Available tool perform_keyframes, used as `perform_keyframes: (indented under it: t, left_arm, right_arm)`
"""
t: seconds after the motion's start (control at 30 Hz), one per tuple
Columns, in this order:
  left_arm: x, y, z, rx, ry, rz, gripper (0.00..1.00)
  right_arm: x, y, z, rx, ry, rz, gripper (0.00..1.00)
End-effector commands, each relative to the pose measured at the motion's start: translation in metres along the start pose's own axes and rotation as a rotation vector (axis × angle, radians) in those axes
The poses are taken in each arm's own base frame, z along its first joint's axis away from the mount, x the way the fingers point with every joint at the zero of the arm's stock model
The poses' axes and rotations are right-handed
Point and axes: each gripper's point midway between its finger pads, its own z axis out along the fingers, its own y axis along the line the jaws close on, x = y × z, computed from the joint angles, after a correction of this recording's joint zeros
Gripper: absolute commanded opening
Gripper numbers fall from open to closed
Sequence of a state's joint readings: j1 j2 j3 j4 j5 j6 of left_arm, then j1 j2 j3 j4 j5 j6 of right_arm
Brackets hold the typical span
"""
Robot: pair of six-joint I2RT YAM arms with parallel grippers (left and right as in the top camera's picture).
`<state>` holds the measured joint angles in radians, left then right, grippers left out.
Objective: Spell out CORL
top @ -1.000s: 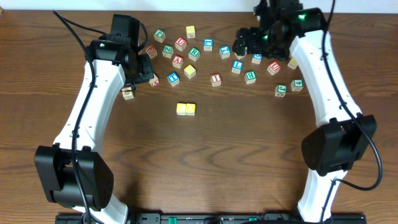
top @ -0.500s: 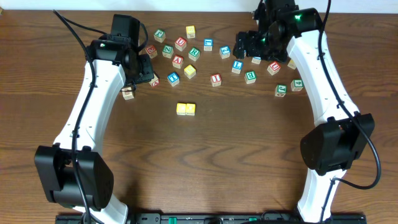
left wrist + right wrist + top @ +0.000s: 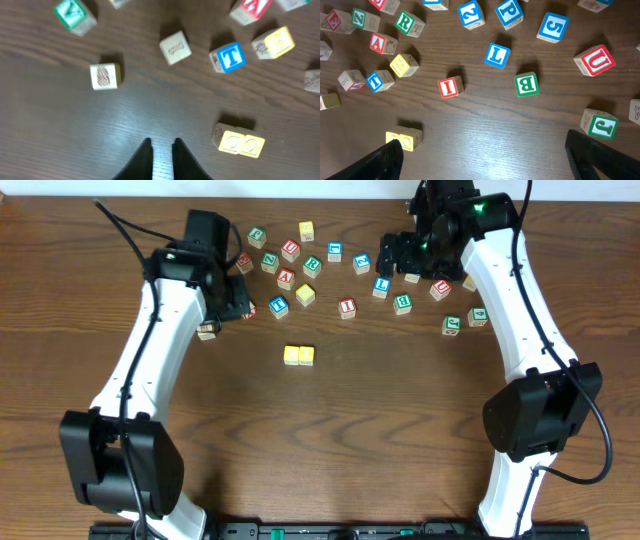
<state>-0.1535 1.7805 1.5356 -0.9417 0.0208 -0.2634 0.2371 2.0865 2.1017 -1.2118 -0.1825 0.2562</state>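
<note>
Two yellow-topped cubes, C [image 3: 292,355] and O [image 3: 306,355], lie touching side by side in the middle of the table. The left wrist view shows them as C [image 3: 231,142] and O [image 3: 251,146], to the right of my left gripper [image 3: 161,147]. That gripper is shut with nothing in it, and it hovers over bare wood. The green R cube [image 3: 312,265] [image 3: 405,21] and the blue L cube [image 3: 381,285] [image 3: 496,54] sit among the loose cubes at the back. My right gripper [image 3: 397,252] [image 3: 482,150] hangs wide open above that group and holds nothing.
Several other letter cubes are scattered along the back: a blue T [image 3: 279,306], a red I [image 3: 347,307], a green B [image 3: 403,303] and a red U [image 3: 596,60]. A plain wooden cube [image 3: 206,330] lies by the left arm.
My left gripper has closed from slightly open to shut, and its arm has shifted a little to the right. The right gripper has drawn back slightly and stayed open. No cube has moved.
</note>
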Motion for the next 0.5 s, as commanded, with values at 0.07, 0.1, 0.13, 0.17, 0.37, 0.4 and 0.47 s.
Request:
perform_keyframes:
  t: [0.07, 0.1, 0.13, 0.17, 0.37, 0.4, 0.47]
  left_arm:
    - [0.023, -0.02, 0.036, 0.017, 0.104, 0.106, 0.08]
    - [0.026, -0.025, 0.042, 0.024, 0.12, 0.128, 0.08]
    - [0.03, -0.028, 0.047, 0.021, 0.133, 0.138, 0.07]
    - [0.034, -0.032, 0.053, 0.018, 0.15, 0.148, 0.08]
    - [0.059, -0.037, 0.082, -0.003, 0.247, 0.205, 0.08]
    - [0.062, -0.037, 0.087, -0.003, 0.26, 0.21, 0.08]
    - [0.067, -0.04, 0.094, 0.019, 0.283, 0.23, 0.07]
  right_arm:
    - [-0.002, 0.003, -0.003, 0.004, -0.007, 0.001, 0.99]
    - [-0.002, 0.003, -0.003, 0.005, -0.004, 0.002, 0.99]
    - [-0.001, 0.003, -0.003, 0.005, -0.002, 0.002, 0.99]
    - [-0.001, 0.003, -0.003, 0.006, 0.0, 0.002, 0.99]
    - [0.002, 0.002, -0.003, 0.009, 0.01, 0.004, 0.99]
    - [0.002, 0.002, -0.003, 0.009, 0.01, 0.004, 0.99]
    - [0.002, 0.002, -0.003, 0.009, 0.01, 0.004, 0.99]
